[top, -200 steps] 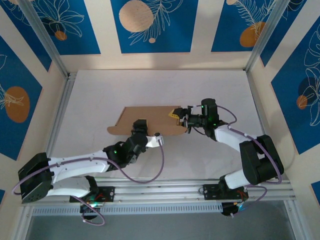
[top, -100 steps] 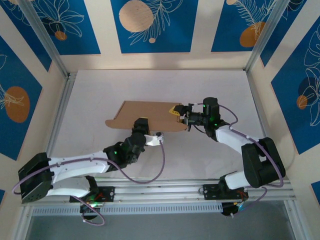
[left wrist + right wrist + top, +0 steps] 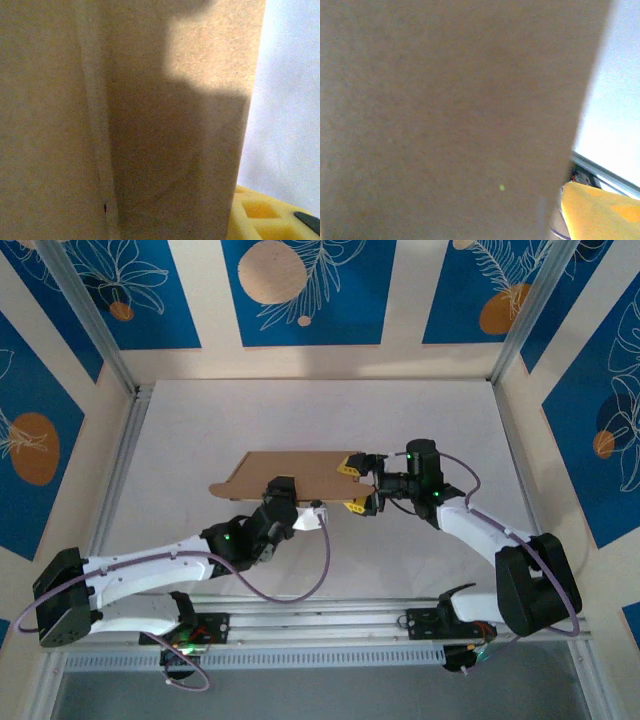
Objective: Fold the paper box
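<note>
The paper box point(image 3: 295, 472) is met at its near edge by the left fingers point(image 3: 257, 215); their grip cannot be told. The right fingers point(image 3: 350, 465) are spread wide at its right end.

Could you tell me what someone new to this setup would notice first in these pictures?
The eye lands on the plain brown cardboard paper box, partly folded and raised above the middle of the white table. Both white arms meet at it: the left gripper is at its near edge, and the right gripper has its yellow fingertips spread wide at its right end. Bright blue wall panels with leaf and orange-circle prints surround the workspace.
</note>
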Robot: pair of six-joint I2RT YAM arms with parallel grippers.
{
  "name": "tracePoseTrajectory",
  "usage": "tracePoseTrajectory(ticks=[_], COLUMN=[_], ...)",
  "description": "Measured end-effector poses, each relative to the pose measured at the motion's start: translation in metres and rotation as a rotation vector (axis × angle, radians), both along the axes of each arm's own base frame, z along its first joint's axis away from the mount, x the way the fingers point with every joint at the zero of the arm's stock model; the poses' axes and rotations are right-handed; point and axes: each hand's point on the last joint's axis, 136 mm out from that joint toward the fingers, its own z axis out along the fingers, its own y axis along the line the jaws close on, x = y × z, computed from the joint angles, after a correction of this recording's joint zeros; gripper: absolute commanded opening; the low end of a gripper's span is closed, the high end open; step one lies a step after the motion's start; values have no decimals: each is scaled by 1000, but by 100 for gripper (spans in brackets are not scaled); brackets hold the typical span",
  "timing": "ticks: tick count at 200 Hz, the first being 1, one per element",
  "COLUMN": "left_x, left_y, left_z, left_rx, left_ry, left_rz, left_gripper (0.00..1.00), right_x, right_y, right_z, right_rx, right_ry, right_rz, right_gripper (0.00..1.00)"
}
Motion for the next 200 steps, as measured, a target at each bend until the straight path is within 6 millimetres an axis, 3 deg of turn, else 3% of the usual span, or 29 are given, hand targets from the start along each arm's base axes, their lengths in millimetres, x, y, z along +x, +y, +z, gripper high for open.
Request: tracePoseTrajectory(ticks=[26,80,140,158,200], left_x=[-4,-14,-20,-22,-31], left_y=[2,14,21,16,0], left_z=[-3,0,18,15,-6], left_rx=[24,48,38,54,121], left_ry=[51,146,234,293,477], left_rz=[-4,21,73,79,88], left_gripper=[33,33,31,30,28], right_x=[-5,-17,-26,-26,-20], right_y=[-11,-38,-87,-98,-110], right_z=[-10,-6,-6,5,50], right_rx=[-34,-180,-342,-408,-492], right_ry=[18,-81,-133,-174,-343], right_rz=[-26,-85,-220,-248,-287], right_gripper=[90,95,93,93,91])
